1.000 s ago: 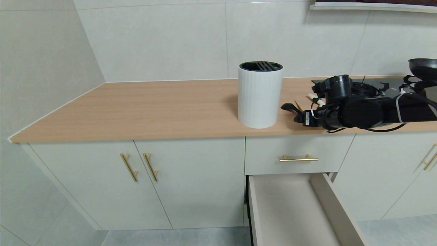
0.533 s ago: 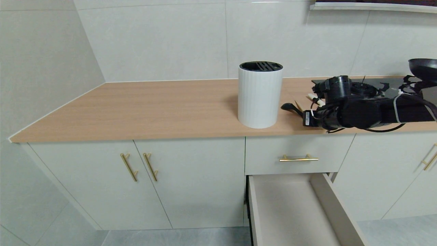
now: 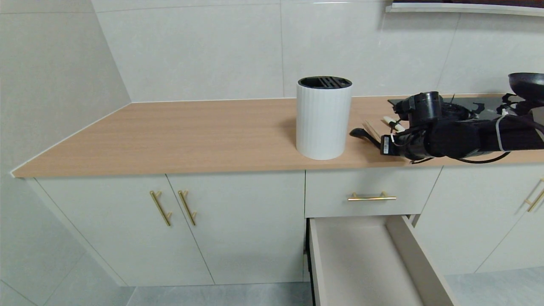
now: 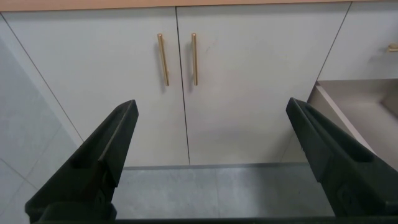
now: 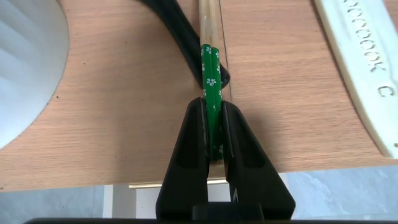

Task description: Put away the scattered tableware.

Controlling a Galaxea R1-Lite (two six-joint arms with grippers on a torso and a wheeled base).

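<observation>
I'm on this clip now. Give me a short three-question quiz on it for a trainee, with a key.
1. True or false: the right claw is shut on the green-tipped chopsticks.
2. Choose one: the left claw is A) open and holding nothing, B) shut on a spoon, C) shut on a plate.
3. Fill in the blank: the lower drawer is ____.
Key: 1 true; 2 A; 3 open.

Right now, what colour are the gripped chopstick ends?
The chopstick ends are green with small white flowers, clearest in the right wrist view.
</observation>
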